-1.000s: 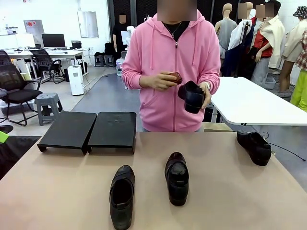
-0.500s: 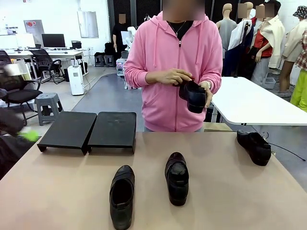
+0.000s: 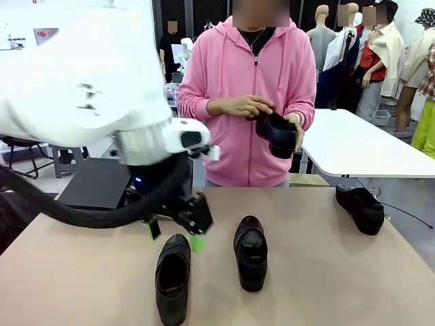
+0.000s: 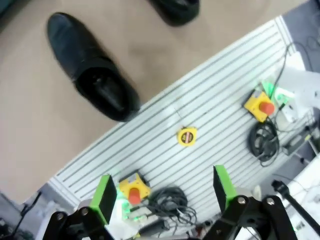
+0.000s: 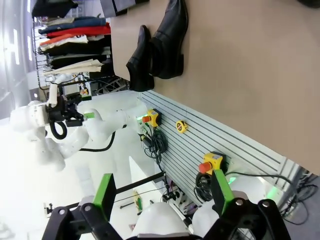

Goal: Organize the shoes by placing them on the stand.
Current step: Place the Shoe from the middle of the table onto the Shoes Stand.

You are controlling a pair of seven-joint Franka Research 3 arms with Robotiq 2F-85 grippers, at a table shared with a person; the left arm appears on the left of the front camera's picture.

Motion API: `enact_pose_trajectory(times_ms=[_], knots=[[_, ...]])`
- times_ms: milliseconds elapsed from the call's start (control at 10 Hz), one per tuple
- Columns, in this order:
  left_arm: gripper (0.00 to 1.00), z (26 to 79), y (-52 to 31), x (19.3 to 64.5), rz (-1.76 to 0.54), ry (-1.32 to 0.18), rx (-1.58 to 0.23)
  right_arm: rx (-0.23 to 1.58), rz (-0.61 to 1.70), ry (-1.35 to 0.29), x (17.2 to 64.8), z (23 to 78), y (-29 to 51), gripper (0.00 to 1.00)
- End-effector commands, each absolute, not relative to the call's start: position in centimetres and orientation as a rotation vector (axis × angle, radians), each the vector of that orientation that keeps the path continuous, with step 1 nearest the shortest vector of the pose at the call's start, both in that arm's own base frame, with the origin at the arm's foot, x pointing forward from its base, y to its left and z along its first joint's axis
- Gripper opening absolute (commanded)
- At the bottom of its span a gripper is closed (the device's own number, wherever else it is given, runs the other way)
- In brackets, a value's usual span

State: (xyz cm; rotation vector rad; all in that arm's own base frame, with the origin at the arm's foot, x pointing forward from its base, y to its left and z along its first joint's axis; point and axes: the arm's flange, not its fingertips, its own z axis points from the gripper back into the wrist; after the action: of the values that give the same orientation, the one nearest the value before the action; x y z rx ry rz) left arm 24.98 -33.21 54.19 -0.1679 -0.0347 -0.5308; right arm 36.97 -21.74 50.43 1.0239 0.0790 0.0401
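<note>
None of the four shoes had reached the stand [image 3: 95,183], so the whole task was left to do. The stand sat at the far left of the tabletop [image 3: 326,285], mostly hidden behind the left arm, and the part that showed was bare. The near-left shoe [image 3: 172,278] and the middle shoe [image 3: 251,252] lay side by side close to the robot, toes away from it. A third shoe [image 3: 361,208] rested well apart at the far right edge. The fourth shoe [image 3: 277,134] was off the table, held in the person's hands [image 3: 241,106] at the far side. The left gripper [image 3: 175,234] hung high above the table, not yet over the near-left shoe, fingers spread wide and nothing between them, so a first pick looked to be in preparation. The right gripper [image 5: 160,192] was also spread and empty, away from the shoes. All four placements remained, one depending on the person handing over or setting down the held shoe.
</note>
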Motion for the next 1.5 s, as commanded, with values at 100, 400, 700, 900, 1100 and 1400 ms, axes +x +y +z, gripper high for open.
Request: enact_pose_trajectory(times_ms=[100,400,700,900,1100,1400], knots=[[1.00,55.7,-30.7,24.6,-0.495,-0.100,-0.179,1.040,0.020,0.083,37.1,50.9,-21.7,1.00],[1.00,55.5,-32.1,25.4,-0.509,-0.067,-0.189,1.040,0.020,0.083,37.1,50.9,-21.7,1.00],[1.00,48.9,-33.3,24.7,-0.167,-0.146,-0.240,1.040,0.020,0.083,37.1,50.9,-21.7,1.00],[1.00,45.8,-33.6,25.6,-0.087,-0.165,-0.213,1.040,0.020,0.083,37.1,50.9,-21.7,1.00],[1.00,42.3,-34.7,27.6,-0.061,-0.186,-0.178,1.040,0.020,0.083,37.1,50.9,-21.7,1.00],[1.00,37.5,-35.9,31.2,-0.023,-0.173,-0.120,1.040,0.020,0.083,37.1,50.9,-21.7,1.00]])
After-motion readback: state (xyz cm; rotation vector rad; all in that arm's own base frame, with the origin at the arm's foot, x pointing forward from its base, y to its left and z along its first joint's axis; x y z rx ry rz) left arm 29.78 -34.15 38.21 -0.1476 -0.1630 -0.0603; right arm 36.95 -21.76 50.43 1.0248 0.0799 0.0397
